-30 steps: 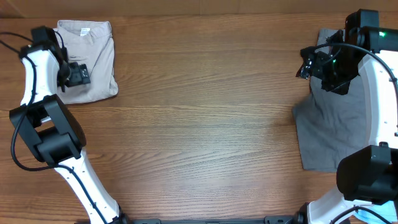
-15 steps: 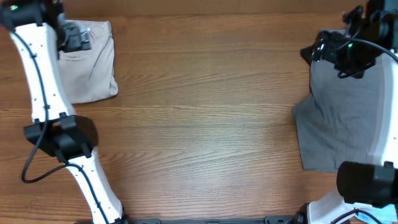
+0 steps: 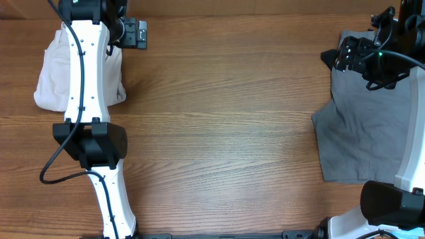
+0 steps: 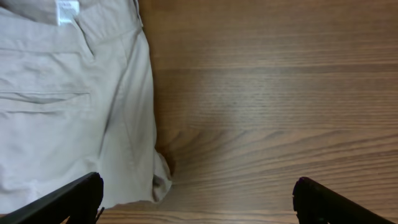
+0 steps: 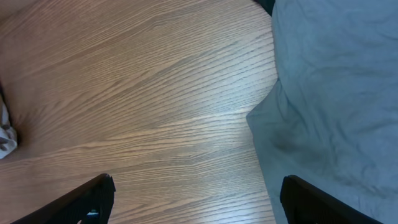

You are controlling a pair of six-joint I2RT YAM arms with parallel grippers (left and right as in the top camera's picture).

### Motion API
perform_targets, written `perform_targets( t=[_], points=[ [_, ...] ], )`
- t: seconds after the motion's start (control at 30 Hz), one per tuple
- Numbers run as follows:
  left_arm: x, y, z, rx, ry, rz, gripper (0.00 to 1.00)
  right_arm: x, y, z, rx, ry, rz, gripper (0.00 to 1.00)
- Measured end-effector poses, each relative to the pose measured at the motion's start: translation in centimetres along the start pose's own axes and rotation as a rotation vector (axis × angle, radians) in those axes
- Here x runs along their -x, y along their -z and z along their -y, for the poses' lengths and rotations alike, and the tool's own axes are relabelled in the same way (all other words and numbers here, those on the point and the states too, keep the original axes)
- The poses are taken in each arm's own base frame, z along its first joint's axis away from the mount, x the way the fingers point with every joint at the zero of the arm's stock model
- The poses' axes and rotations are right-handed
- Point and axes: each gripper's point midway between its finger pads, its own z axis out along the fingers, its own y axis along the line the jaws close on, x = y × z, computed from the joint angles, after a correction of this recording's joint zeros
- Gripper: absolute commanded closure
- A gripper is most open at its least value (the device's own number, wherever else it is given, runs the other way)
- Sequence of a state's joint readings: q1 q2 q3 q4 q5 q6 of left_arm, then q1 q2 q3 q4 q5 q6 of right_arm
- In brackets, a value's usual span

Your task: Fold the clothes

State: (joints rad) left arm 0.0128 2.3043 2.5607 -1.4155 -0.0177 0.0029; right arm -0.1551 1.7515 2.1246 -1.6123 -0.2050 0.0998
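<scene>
Wooden table (image 3: pixel 219 133), grey garment (image 3: pixel 365 126) spread along its right side, beige khaki shorts (image 3: pixel 50 73) lying far left, white label (image 4: pixel 67 11) showing, left gripper (image 4: pixel 199 205) splayed wide and empty just beside them, right gripper (image 5: pixel 199 202) likewise released, holding nothing, at the grey garment's far edge

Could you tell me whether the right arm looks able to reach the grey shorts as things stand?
Probably yes: the right gripper hangs open right over the edge of the grey shorts, with nothing between them.

Grey garment (image 5: pixel 336 93) rumpled on table (image 5: pixel 137 93); claw (image 5: pixel 198 186) spread, empty.
</scene>
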Motion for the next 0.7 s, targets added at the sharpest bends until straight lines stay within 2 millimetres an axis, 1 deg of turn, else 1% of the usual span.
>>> perform_targets(
  t=[0.07, 0.13, 0.17, 0.2, 0.27, 0.37, 0.47, 0.57, 0.67, 0.7],
  points=[
    [-0.1, -1.9, 0.2, -0.014, -0.001, -0.006, 0.0, 0.0, 0.0, 0.0, 0.0, 0.003, -0.001, 0.1],
    [-0.3, -4.7, 0.6, -0.036, -0.013, -0.01, 0.0, 0.0, 0.0, 0.0, 0.0, 0.006, 0.0, 0.1],
    [-0.7, -5.5, 0.7, -0.041, -0.018, -0.021, 0.0, 0.0, 0.0, 0.0, 0.0, 0.007, 0.0, 0.1],
    [-1.2, -7.0, 0.8, -0.049, -0.025, -0.03, 0.0, 0.0, 0.0, 0.0, 0.0, 0.007, 0.002, 0.1],
    [-1.8, -9.2, 1.3, -0.07, -0.033, -0.033, 0.0, 0.1, 0.0, 0.0, 0.0, 0.008, 0.003, 0.1],
    [-3.2, -12.0, 1.7, -0.093, -0.043, -0.046, 0.0, 0.1, 0.0, 0.0, 0.001, 0.008, 0.004, 0.1],
    [-3.9, -13.8, 1.8, -0.098, -0.049, -0.036, 0.0, 0.0, 0.0, 0.0, 0.0, 0.008, 0.002, 0.1],
    [-5.0, -15.9, 1.6, -0.099, -0.045, -0.033, 0.0, -0.1, 0.0, 0.0, 0.0, 0.006, -0.004, 0.1],
    [-5.8, -17.0, 1.3, -0.092, -0.03, -0.037, 0.0, -0.2, 0.0, 0.0, -0.001, 0.006, -0.007, 0.1],
    [-6.4, -17.3, 1.0, -0.089, -0.014, -0.05, 0.0, -0.2, 0.0, 0.0, -0.001, 0.005, -0.008, 0.1]
  ],
)
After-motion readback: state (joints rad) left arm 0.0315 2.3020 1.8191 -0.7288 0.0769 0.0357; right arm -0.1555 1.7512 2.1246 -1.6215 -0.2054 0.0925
